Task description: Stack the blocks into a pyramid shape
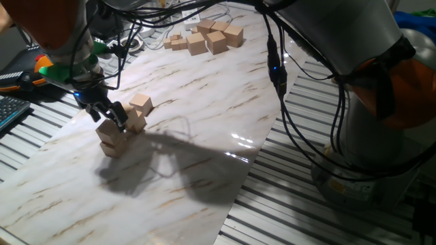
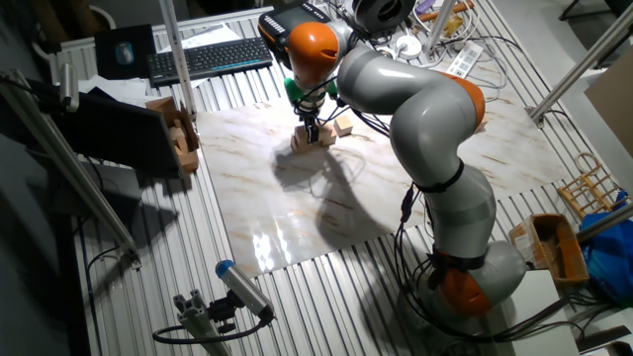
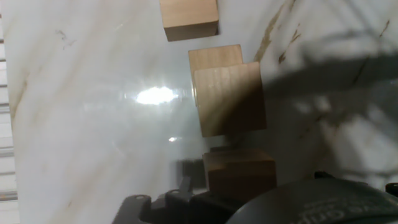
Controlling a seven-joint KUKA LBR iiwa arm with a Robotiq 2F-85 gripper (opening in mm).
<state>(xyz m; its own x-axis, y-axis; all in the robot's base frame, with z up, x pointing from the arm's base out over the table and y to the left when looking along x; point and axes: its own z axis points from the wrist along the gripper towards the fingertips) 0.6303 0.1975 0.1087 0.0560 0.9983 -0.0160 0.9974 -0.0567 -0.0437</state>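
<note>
My gripper [image 1: 109, 117] is low over the left part of the marble board, its fingers on either side of a tan block [image 1: 107, 131]. That block rests on a second block [image 1: 113, 147], which makes a stack of two. The gripper is open and still opening. Just to the right are two more blocks [image 1: 136, 122], [image 1: 141, 103], close against the stack. In the hand view, a shadowed block [image 3: 239, 174] lies next to the gripper body. Beyond it are a raised block [image 3: 229, 99], a lower one [image 3: 214, 57] and a separate one [image 3: 188, 18]. The other fixed view shows the cluster [image 2: 315, 134] under the hand.
A loose heap of several spare wooden blocks [image 1: 204, 37] lies at the far end of the marble board [image 1: 204, 136]. Cables hang over the back. A keyboard [image 1: 8, 109] sits off the left edge. The arm's base [image 1: 381, 136] stands to the right, on slatted metal.
</note>
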